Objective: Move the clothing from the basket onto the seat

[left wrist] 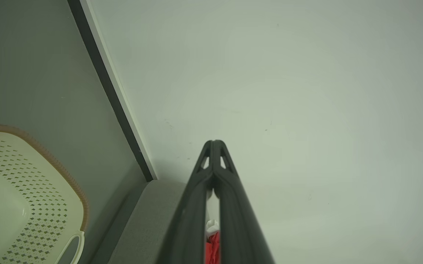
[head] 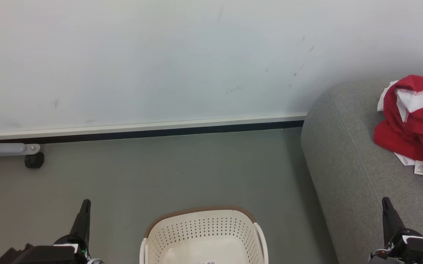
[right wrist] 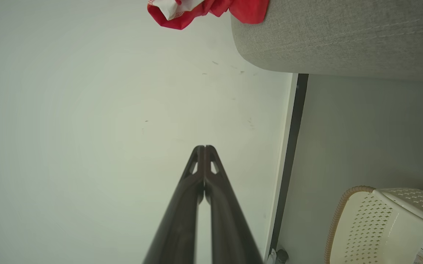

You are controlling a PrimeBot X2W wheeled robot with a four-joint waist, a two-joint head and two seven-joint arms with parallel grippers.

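Note:
The red clothing (head: 415,124) with white trim and a small white label lies crumpled on the grey seat (head: 347,161) at the right; it lies clear of the seat's left edge (right wrist: 211,11). The cream basket (head: 204,238) with its brown rim stands on the floor at bottom centre, its inside bare apart from a small sticker. My left gripper (head: 85,204) is at the lower left, left of the basket, shut with nothing in it (left wrist: 214,143). My right gripper (head: 386,201) is at the lower right over the seat's front, shut and holding nothing (right wrist: 205,148).
A pale wall with a white and dark skirting strip (head: 145,130) runs behind the grey floor (head: 182,172). A grey metal leg with a black foot (head: 33,160) stands at the far left by the wall.

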